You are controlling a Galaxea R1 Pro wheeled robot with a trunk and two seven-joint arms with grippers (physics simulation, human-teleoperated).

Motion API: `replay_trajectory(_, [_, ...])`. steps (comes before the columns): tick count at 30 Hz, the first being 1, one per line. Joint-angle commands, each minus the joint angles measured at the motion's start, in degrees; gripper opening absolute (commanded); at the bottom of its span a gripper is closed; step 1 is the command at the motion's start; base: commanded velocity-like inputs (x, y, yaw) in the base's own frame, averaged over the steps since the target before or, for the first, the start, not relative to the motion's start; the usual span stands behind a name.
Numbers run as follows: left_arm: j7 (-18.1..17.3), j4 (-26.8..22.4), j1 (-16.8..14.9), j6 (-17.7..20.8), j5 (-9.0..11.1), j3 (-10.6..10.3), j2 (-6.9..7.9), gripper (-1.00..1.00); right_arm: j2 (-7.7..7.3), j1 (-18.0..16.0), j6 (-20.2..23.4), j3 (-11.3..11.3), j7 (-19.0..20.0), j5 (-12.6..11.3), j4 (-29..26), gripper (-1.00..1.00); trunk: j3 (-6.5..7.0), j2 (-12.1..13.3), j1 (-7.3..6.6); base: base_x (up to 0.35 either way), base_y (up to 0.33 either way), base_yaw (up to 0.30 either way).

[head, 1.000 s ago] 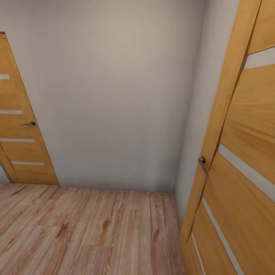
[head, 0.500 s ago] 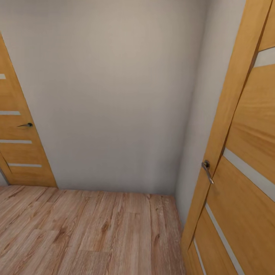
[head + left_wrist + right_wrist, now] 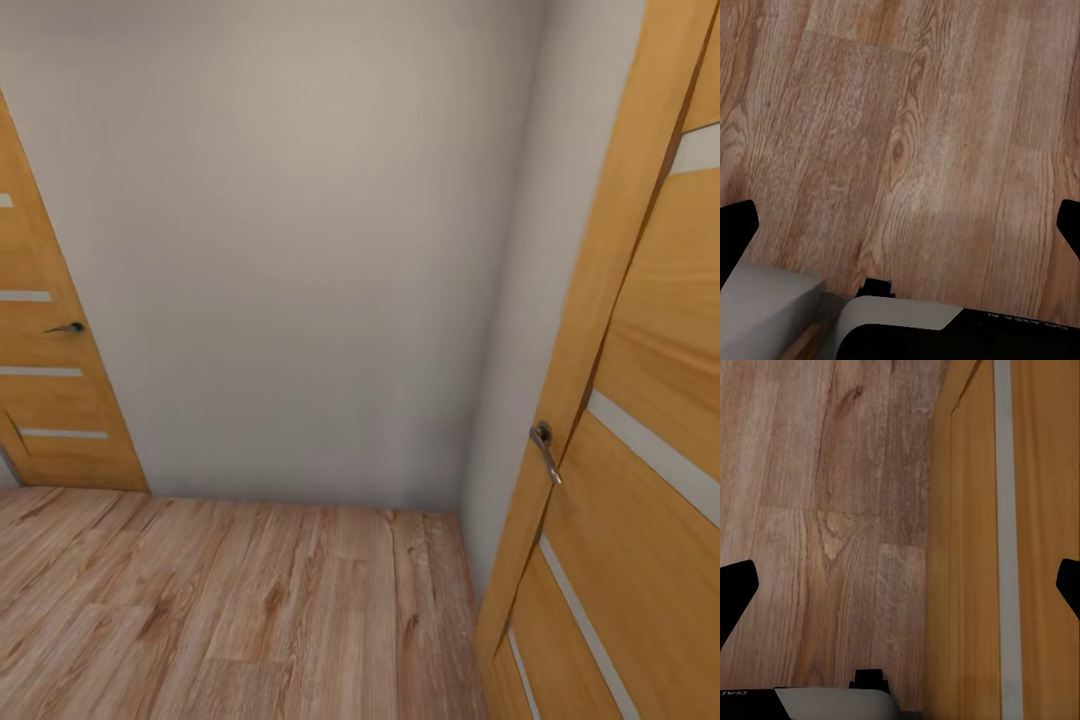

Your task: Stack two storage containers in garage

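Left gripper (image 3: 900,225) and right gripper (image 3: 900,585) hang spread wide and empty over the wood-plank floor (image 3: 250,610), the right beside the near door (image 3: 640,520). Beyond that door stand the grey wall (image 3: 300,250) and the far door (image 3: 50,380). Since a second ago the head view has crept slightly forward; no storage container is visible, so transit likely continues.

No text can be read here. The robot's dark body (image 3: 967,337) in the left wrist view carries faint pale lettering near its edge, and another such mark sits on the body (image 3: 750,697) in the right wrist view, both too small to make out.
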Motion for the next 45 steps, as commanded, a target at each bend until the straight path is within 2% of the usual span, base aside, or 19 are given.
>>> replay_trajectory(1, [0.18, 0.23, -0.11, -0.38, -0.08, 0.14, 0.00, 1.00, 0.00, -0.06, -0.15, 0.14, -0.31, 0.20, 0.07, 1.00, -0.12, -0.11, 0.05, 0.259, 0.000, 0.000])
replay_trajectory(9, [0.14, 0.23, -0.11, -0.38, -0.08, 0.13, 0.00, 1.00, 0.00, -0.07, -0.15, 0.14, -0.31, 0.20, 0.07, 1.00, -0.12, -0.11, 0.05, 0.225, 0.000, 0.000])
replay_trajectory(26, [0.21, 0.24, -0.11, -0.38, -0.08, 0.13, 0.00, 1.00, 0.00, -0.07, -0.15, 0.14, -0.31, 0.19, 0.07, 1.00, -0.12, -0.11, 0.05, 0.009, 0.000, 0.000])
replay_trajectory(39, [0.22, 0.23, -0.11, -0.38, -0.08, 0.13, 0.00, 1.00, 0.00, -0.07, -0.15, 0.14, -0.31, 0.19, 0.07, 1.00, -0.12, -0.11, 0.05, 0.293, 0.000, 0.000])
replay_trajectory(45, [0.21, 0.23, -0.11, -0.38, -0.08, 0.16, 0.00, 1.00, 0.00, -0.07, -0.15, 0.14, -0.31, 0.19, 0.07, 1.00, -0.12, -0.11, 0.05, 0.065, 0.000, 0.000])
